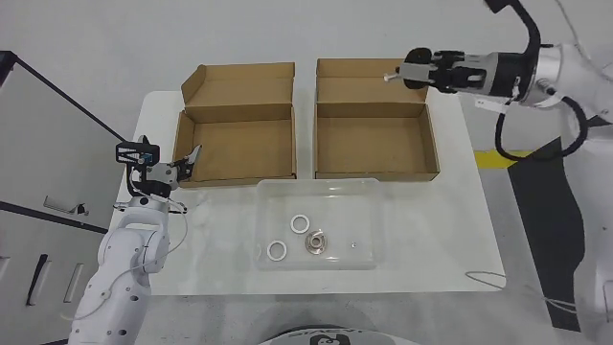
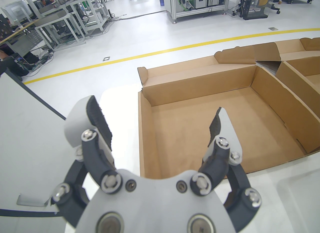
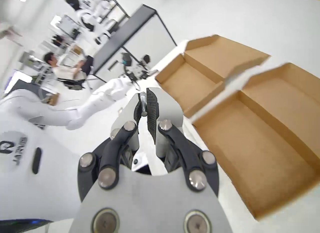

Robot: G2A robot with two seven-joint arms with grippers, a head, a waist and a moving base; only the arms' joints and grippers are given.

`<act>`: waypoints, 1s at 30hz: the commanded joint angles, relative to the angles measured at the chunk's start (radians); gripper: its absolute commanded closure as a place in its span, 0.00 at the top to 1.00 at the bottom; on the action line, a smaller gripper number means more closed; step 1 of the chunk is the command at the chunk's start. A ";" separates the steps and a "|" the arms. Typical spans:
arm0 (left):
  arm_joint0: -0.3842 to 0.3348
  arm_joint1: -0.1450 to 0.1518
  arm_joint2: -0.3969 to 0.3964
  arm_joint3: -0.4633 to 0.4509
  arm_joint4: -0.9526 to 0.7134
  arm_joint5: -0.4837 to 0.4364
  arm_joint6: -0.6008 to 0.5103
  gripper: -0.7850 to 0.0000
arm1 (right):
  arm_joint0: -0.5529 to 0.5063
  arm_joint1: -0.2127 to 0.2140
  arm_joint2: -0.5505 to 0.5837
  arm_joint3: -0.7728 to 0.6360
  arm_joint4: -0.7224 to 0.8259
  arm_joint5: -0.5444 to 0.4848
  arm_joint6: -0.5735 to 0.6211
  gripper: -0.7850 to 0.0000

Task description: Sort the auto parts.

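Observation:
Two open cardboard boxes sit side by side at the back of the white table: the left box (image 1: 235, 149) and the right box (image 1: 374, 144). In front of them a clear plastic tray (image 1: 369, 249) holds two white rings (image 1: 300, 222) (image 1: 279, 250), a metal bearing-like part (image 1: 315, 243) and a tiny part (image 1: 354, 244). My right gripper (image 1: 391, 77) hovers above the right box's back corner, shut on a small metal bolt (image 3: 143, 105). My left gripper (image 2: 157, 116) stands open and empty at the left box's near left corner (image 1: 187, 163).
The table's front edge runs just below the tray. The box flaps (image 1: 239, 84) stand up at the back. A dark-framed panel (image 1: 57, 105) stands left of the table. A loose cable (image 1: 484, 276) lies at the table's right front corner.

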 commanded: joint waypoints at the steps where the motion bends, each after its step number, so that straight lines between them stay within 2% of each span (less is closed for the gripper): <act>1: 0.000 0.000 0.000 0.000 0.000 0.000 0.000 1.00 | 0.037 0.002 -0.026 0.016 -0.094 -0.002 0.029 0.00; 7: 0.000 0.000 0.000 0.000 0.000 0.000 0.000 1.00 | 0.168 -0.003 -0.151 0.109 -0.283 -0.059 0.072 0.00; 14: 0.000 0.000 0.000 0.000 0.000 0.000 0.000 1.00 | 0.328 -0.041 -0.349 0.259 -0.439 -0.134 -0.013 0.00; 23: 0.000 0.000 0.000 0.000 0.000 0.000 0.000 1.00 | 0.432 -0.111 -0.602 0.422 -0.603 -0.139 -0.077 0.00; 30: 0.000 0.000 0.000 0.000 0.000 0.000 0.000 1.00 | 0.455 -0.161 -0.722 0.517 -0.647 -0.107 -0.109 0.00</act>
